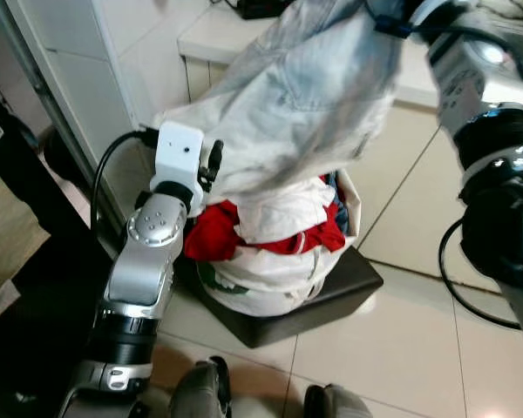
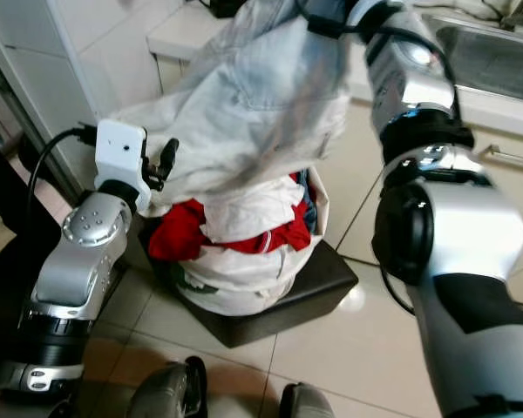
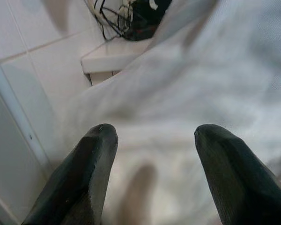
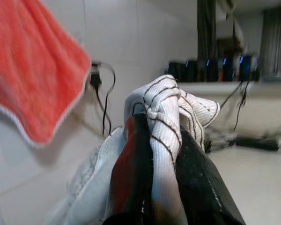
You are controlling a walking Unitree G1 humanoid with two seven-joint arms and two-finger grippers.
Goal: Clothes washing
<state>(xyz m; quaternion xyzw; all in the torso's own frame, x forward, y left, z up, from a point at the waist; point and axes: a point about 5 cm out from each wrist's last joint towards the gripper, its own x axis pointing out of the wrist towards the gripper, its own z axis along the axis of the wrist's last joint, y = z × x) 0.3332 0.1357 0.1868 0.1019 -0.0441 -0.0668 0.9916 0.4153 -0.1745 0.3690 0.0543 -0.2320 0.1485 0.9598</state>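
Note:
A large pale denim garment [image 1: 305, 96] hangs from my raised right gripper [image 4: 159, 123], which is shut on its bunched cloth together with a white striped fabric [image 4: 165, 105]. The garment drapes over a heap of laundry, with a red piece [image 1: 213, 231] and white pieces in a white bag [image 1: 261, 283] on a dark square stool [image 1: 336, 296]. My left gripper [image 3: 152, 133] is open at the garment's lower left edge, its black fingers [image 3: 91, 161] wide apart with the pale cloth just beyond them. In the left eye view the left gripper [image 1: 213, 164] sits beside the cloth.
A white counter [image 1: 213, 37] with black cables [image 3: 131, 18] stands behind the stool, and a steel sink [image 2: 492, 54] lies at the right. White cabinet panels [image 1: 78, 78] rise on the left. A red towel [image 4: 33, 70] hangs on the tiled wall. My feet [image 1: 200, 392] are near the stool.

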